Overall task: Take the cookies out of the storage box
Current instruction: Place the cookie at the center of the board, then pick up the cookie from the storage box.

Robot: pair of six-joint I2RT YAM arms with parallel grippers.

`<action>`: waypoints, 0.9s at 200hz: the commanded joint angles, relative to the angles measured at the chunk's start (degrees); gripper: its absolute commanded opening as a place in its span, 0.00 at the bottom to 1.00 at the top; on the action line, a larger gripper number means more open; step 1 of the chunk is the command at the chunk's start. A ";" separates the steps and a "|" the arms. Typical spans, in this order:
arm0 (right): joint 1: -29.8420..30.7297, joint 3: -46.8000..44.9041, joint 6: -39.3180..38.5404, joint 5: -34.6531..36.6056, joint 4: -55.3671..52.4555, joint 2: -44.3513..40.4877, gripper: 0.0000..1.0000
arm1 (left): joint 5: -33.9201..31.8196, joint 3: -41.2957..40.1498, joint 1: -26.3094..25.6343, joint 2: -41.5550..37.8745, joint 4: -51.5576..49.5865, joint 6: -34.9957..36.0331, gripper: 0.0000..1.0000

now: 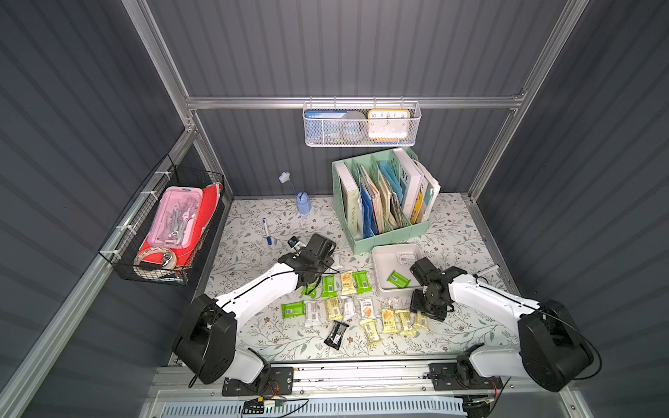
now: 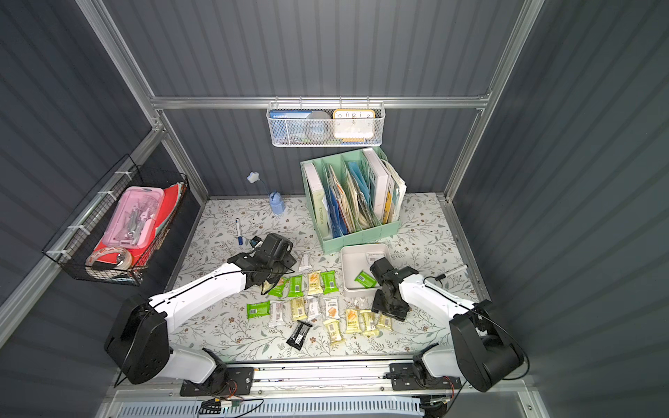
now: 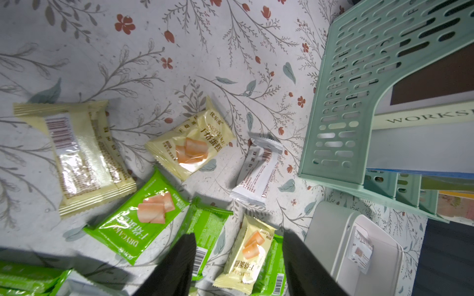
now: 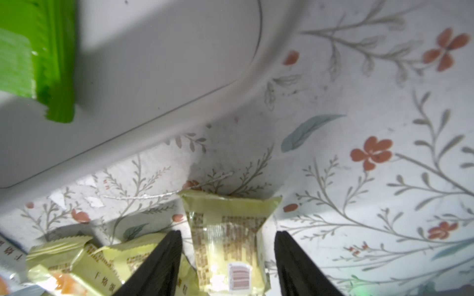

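Note:
The storage box point(image 1: 379, 264) stands on the floral table right of centre. It holds a green packet point(image 1: 398, 279) and a whitish packet point(image 1: 405, 258). Several cookies point(image 1: 347, 307), green, pale yellow, whitish and one black, lie on the table in front of the box. My left gripper point(image 3: 238, 235) is open above a pale yellow packet point(image 3: 250, 253), holding nothing. My right gripper point(image 4: 227, 233) is open just in front of the box point(image 4: 154, 77). A pale yellow packet point(image 4: 228, 243) lies on the table between its fingers with a gap on both sides.
A mint-green file organiser point(image 1: 383, 202) stands right behind the box. A white mesh basket point(image 1: 362, 123) hangs on the back wall, a black wire basket point(image 1: 163, 224) on the left wall. A blue pen point(image 1: 266, 231) and a small blue lamp point(image 1: 302, 202) sit at the back left.

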 commanded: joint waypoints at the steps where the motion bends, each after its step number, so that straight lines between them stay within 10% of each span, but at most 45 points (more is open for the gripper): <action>1: 0.19 1.83 -1.35 1.76 -5.38 -4.78 0.65 | 3.15 1.86 0.20 1.82 2.18 3.59 0.61; 59: -0.16 12.96 -12.53 6.81 -6.51 -11.30 0.68 | 11.01 6.66 -2.62 7.59 7.60 11.10 0.63; 180: -0.30 27.27 -38.04 -2.82 -2.46 21.50 0.75 | 7.67 3.92 -2.95 5.67 6.33 3.54 0.63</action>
